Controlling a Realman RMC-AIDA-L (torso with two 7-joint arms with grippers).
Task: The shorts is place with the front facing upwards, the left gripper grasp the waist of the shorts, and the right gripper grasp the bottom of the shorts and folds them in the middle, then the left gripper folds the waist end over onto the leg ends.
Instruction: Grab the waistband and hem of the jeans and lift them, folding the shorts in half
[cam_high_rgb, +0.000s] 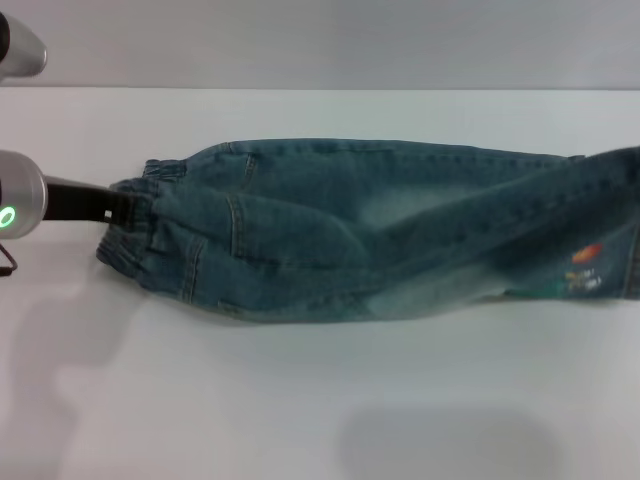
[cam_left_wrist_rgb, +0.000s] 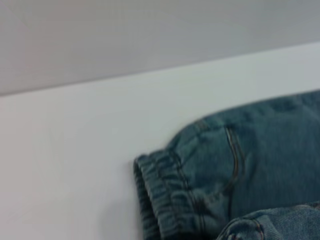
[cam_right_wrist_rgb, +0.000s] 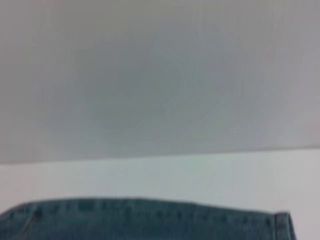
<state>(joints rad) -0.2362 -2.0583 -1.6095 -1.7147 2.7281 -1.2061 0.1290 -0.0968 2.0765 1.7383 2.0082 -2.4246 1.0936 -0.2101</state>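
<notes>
The leg ends of the shorts (cam_high_rgb: 400, 235) are cut off at the head view's right edge. The left gripper (cam_high_rgb: 125, 212) fingers are buried in the waist (cam_high_rgb: 135, 225) folds.

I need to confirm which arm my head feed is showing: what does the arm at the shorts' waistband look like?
The left gripper is black, on a silver cylindrical wrist with a green glowing ring, with a thin dark cable loop below. A second silver cylinder sits at the upper left corner. No right arm is visible.

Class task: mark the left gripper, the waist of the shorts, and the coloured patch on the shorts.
left gripper (cam_high_rgb: 118, 212), head view, black claw tip at the waistband.
waist of the shorts (cam_left_wrist_rgb: 159, 196), left wrist view, gathered band.
coloured patch (cam_high_rgb: 585, 268), head view, printed motif.
</notes>
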